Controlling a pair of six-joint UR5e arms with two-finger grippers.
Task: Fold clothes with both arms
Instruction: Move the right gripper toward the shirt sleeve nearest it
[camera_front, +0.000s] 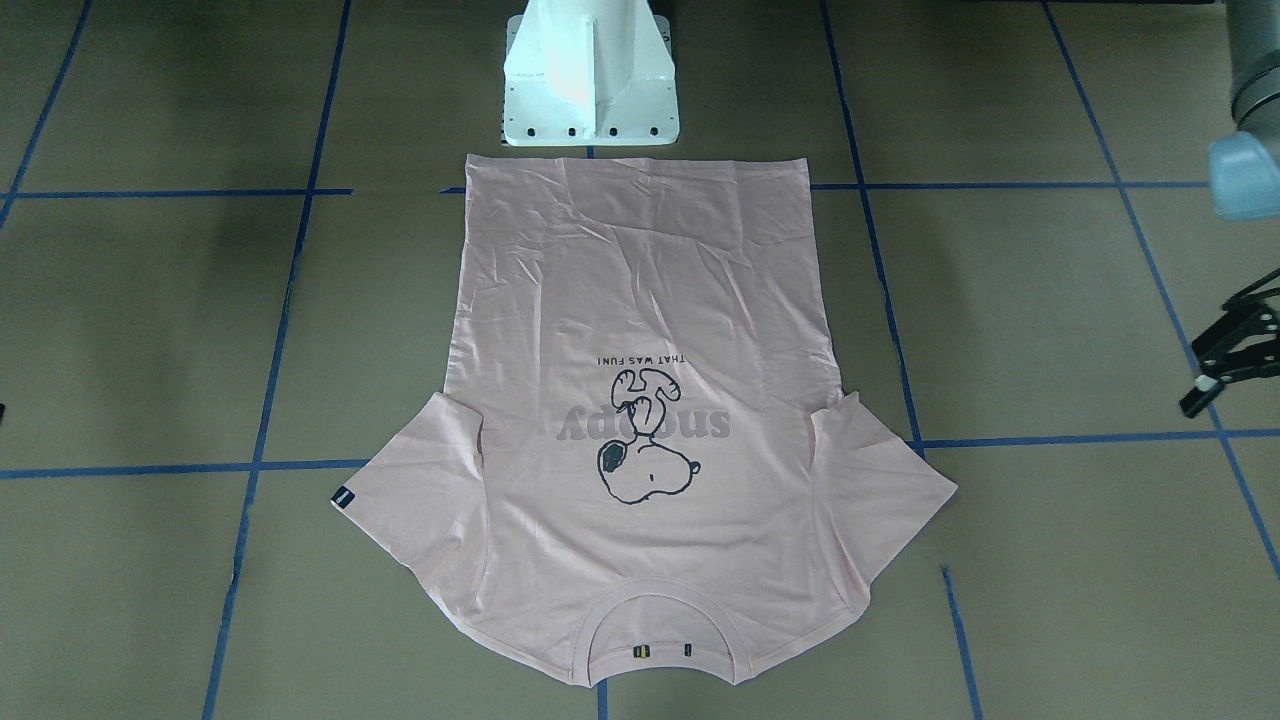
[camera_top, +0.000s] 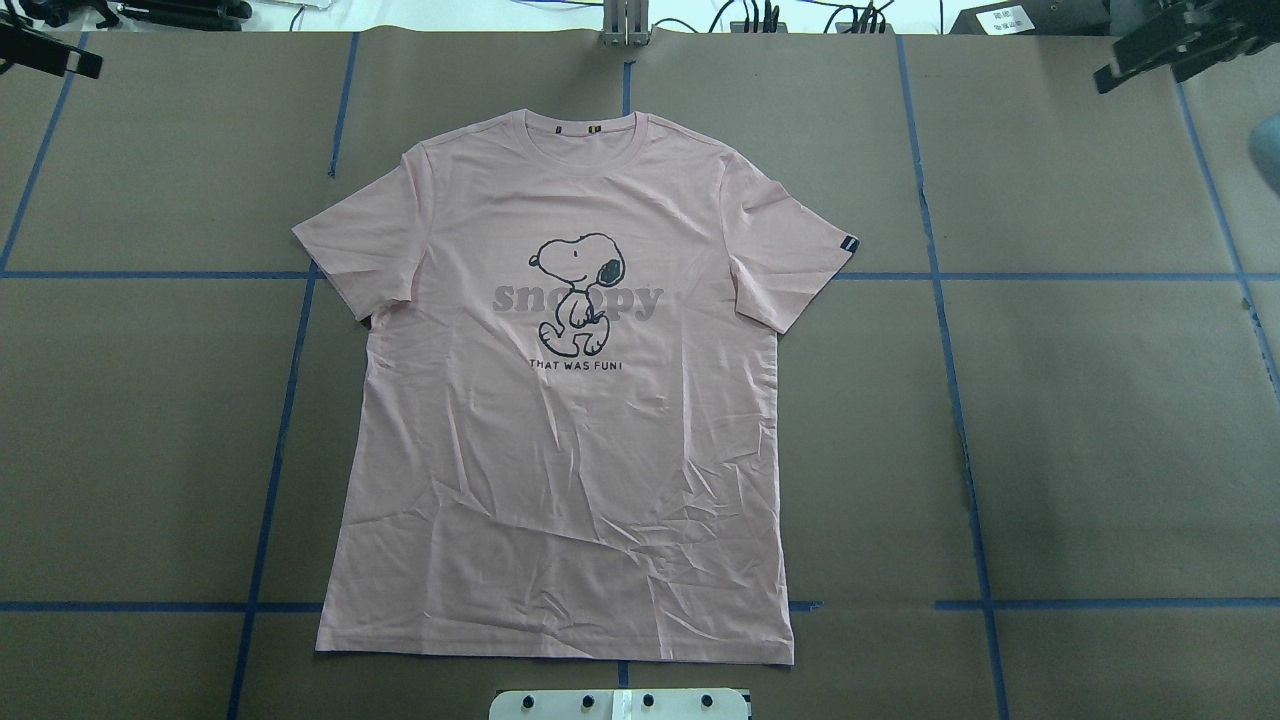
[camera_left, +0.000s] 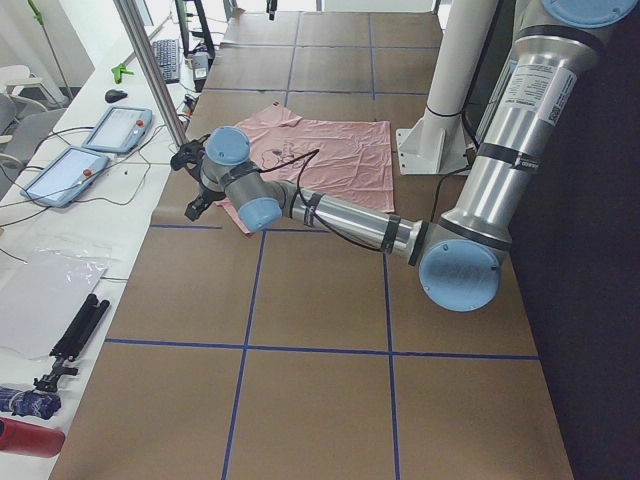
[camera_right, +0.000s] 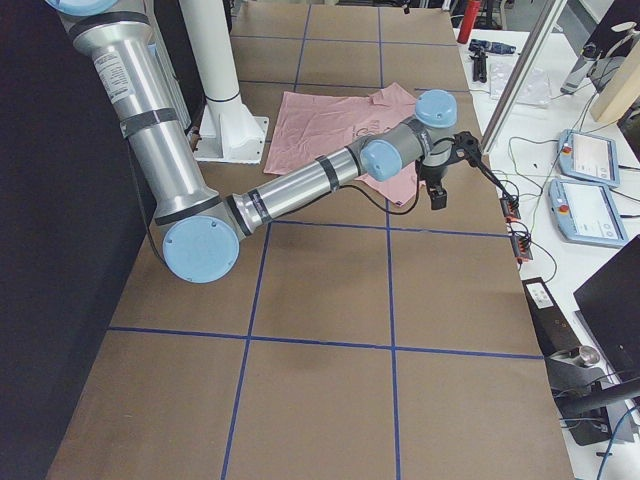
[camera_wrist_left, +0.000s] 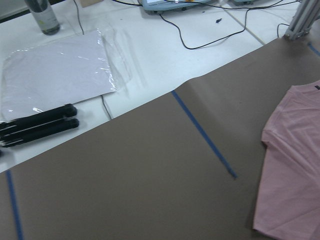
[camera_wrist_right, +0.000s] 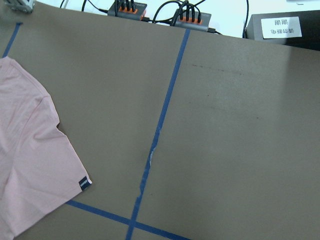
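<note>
Our left hand (camera_front: 1215, 365) and right hand (camera_top: 1150, 58) both hover with fingers spread, grasping nothing. The pink T-shirt (camera_top: 560, 450) lies flat and print-up on the table (camera_top: 1100, 450) between them, well apart from each, its black sleeve tag (camera_top: 848, 244) toward the right hand.

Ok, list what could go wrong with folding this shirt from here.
1. The T-shirt has creases across its lower half, so folding over them would probably lock them in.
2. Its hem lies close to the white pedestal base, so a grasp there could be cramped.
3. It lies flat on the brown paper cover, so a pinch might catch the paper or only one layer.
</note>
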